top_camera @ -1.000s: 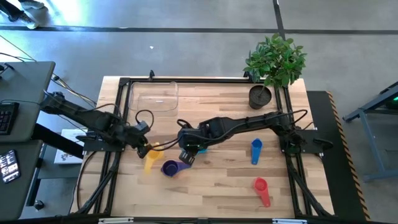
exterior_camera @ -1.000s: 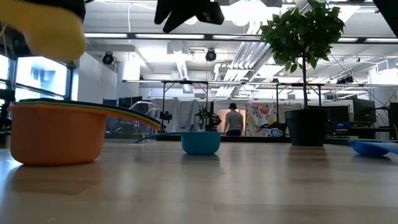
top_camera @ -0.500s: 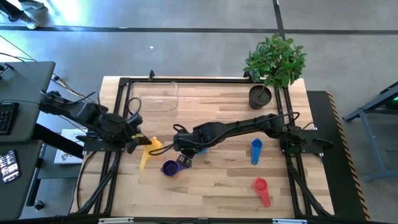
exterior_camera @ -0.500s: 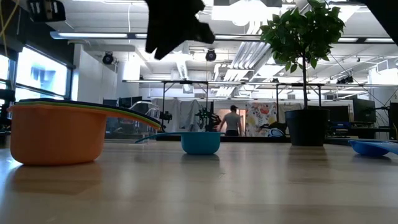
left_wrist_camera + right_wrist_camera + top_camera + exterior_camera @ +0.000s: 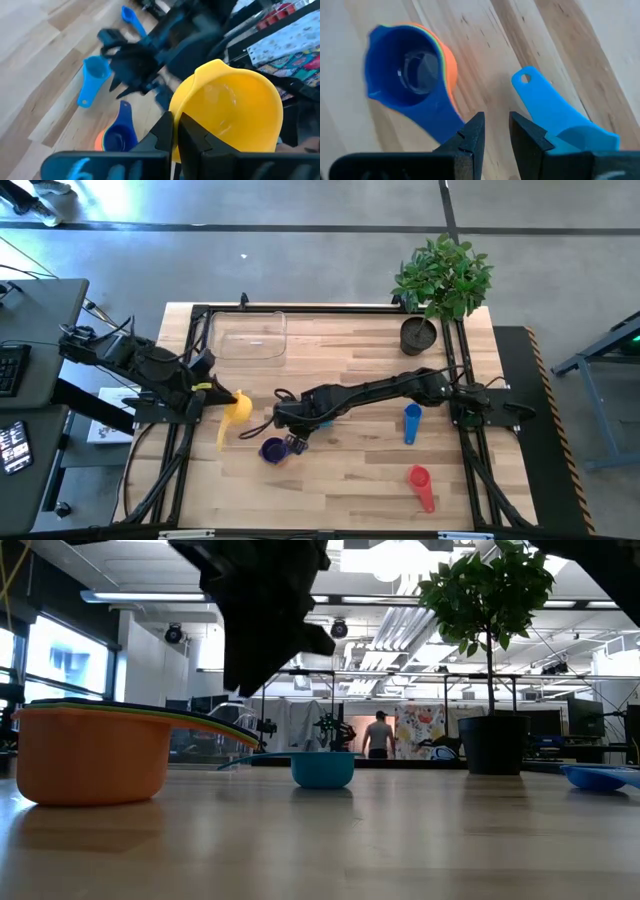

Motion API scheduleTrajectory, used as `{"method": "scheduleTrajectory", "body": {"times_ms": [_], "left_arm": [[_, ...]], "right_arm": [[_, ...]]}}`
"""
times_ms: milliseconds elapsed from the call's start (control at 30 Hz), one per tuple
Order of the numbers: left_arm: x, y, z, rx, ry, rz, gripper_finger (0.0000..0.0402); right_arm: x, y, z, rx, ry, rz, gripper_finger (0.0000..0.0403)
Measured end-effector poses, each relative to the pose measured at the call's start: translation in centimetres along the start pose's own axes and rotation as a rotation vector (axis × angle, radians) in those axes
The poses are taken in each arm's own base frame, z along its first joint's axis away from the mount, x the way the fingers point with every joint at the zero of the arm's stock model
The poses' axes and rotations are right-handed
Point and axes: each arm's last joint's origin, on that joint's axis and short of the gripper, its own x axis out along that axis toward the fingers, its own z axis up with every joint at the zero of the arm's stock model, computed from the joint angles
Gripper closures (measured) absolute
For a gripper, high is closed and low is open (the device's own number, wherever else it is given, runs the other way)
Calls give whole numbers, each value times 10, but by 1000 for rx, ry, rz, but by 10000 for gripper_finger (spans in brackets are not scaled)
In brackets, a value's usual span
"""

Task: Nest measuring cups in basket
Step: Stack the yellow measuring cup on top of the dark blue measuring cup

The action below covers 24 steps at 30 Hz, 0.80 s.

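Left hand (image 5: 215,393) clamped on the yellow cup (image 5: 237,407) at left of centre in the high view, off the tabletop (image 5: 350,480). Right hand (image 5: 283,423) slightly parted, holding nothing, above the nested stack (image 5: 272,450) lower centre. Basket (image 5: 247,336) upper left, still without cups. Risks: thin rim grip slipping; hands colliding through crowding.

The left gripper (image 5: 222,402) holds a cup (image 5: 236,408) above the desk's (image 5: 350,470) left side. A nested stack of cups (image 5: 272,450) sits beside the right gripper (image 5: 290,442); the basket (image 5: 247,335) lies well behind.
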Motion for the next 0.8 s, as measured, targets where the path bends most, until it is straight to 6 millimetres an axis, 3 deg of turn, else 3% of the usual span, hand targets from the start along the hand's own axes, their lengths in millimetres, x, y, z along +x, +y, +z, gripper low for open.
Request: {"method": "scheduleTrajectory", "body": {"times_ms": [800], "left_arm": [[-7,-3,4,38,-20,-16,398]], "right_arm": [[39,4,-8,-31,106,49,322]]}}
